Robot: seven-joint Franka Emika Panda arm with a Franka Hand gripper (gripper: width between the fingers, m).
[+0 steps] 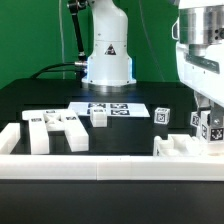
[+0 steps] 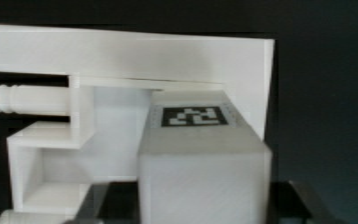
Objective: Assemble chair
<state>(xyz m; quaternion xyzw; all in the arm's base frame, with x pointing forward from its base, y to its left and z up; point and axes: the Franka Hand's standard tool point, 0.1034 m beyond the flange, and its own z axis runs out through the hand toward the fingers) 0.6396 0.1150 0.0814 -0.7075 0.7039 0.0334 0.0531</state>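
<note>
Gripper was found clamped on tagged bar, held upright on chair piece at exterior view's right. If misaligned w/ peg, bar could be jammed, piece shoved.

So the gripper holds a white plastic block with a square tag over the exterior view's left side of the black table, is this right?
No: the gripper holds the white plastic block over the exterior view's right side of the black table, as that view shows.
</note>
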